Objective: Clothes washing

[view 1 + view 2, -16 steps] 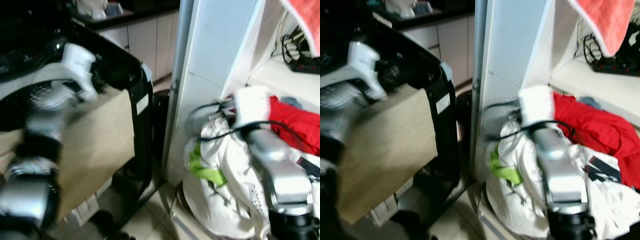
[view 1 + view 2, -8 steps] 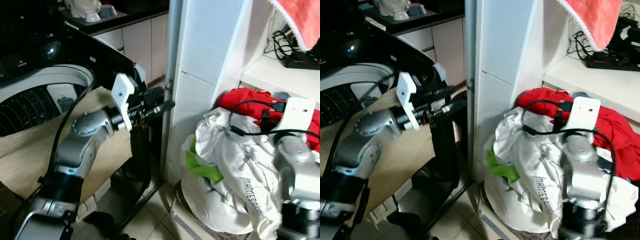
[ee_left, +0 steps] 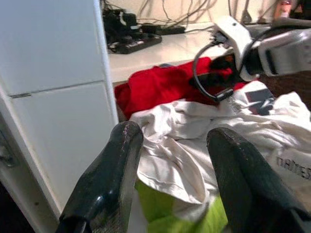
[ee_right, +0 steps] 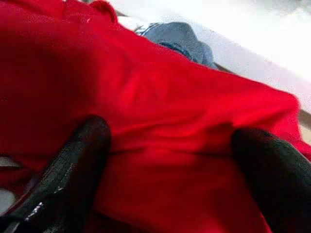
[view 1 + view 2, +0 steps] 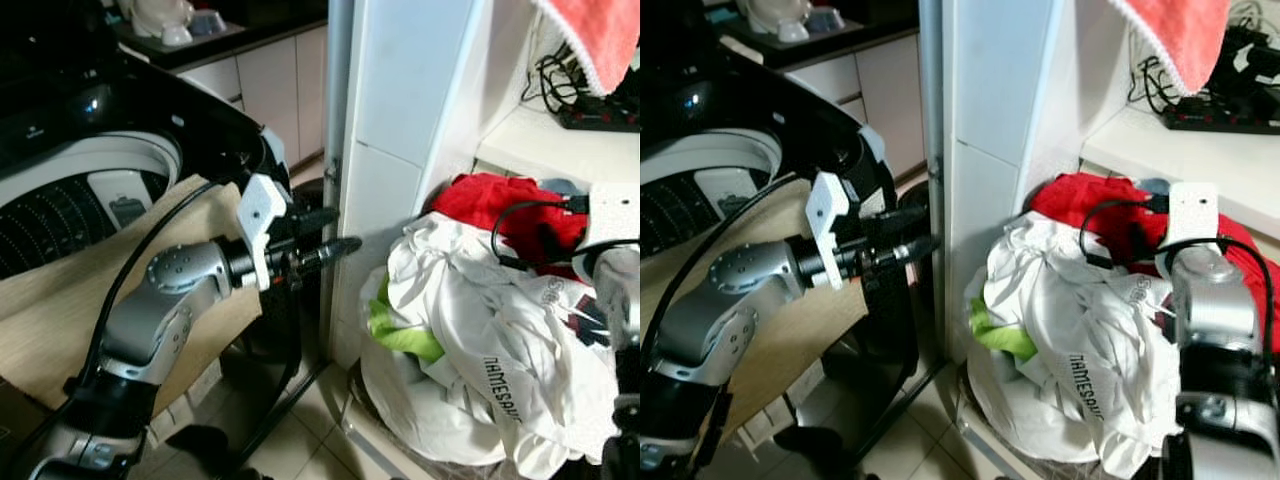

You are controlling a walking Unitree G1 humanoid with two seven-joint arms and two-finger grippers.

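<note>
Change since half a second ago: left gripper (image 5: 335, 232) has extended toward the laundry heap (image 5: 480, 350); right gripper (image 4: 170, 160) has dropped onto the red garment (image 5: 495, 200).

- Left gripper: fingers apart, empty, short of the heap.
- Right gripper: fingers spread wide, pressed onto red cloth atop the heap.
- Washing machine drum (image 5: 60, 205): open, well left of the heap.
- Step: picking a garment. Next: close on the red cloth, lift.

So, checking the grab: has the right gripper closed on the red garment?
No, the right gripper is open, its fingers spread over the red garment.
</note>
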